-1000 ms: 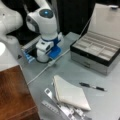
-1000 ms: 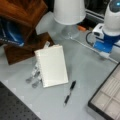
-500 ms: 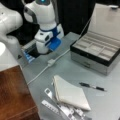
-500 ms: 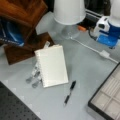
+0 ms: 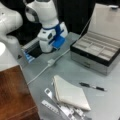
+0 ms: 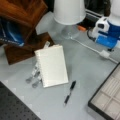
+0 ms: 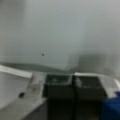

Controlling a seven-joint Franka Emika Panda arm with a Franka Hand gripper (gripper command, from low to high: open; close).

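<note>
I was working over a grey table (image 5: 62, 67), set against a dark backdrop, with a brown wooden block (image 5: 15, 95) at its near left edge in a front view. I counted one white notebook (image 5: 70, 93), one black pen (image 5: 93, 86), one open compartment case (image 5: 97, 53) and one white cable (image 5: 50, 62) with an inline box, plus a few metal strips (image 5: 57, 107) half under the notebook.

The gripper (image 5: 48, 46) sat low at the table's far left part in a front view, beside a blue fitting and about a hand's width above the grey table top; the cable was the loose thing nearest it. Its jaws were shut, but I could not tell whether they held anything.

A front view gave me a white lamp (image 6: 68, 12) on a clear base near the table's far edge, and a perforated black board (image 6: 15, 105). The wrist view showed the gripper's two dark fingers side by side against the grey table top.
</note>
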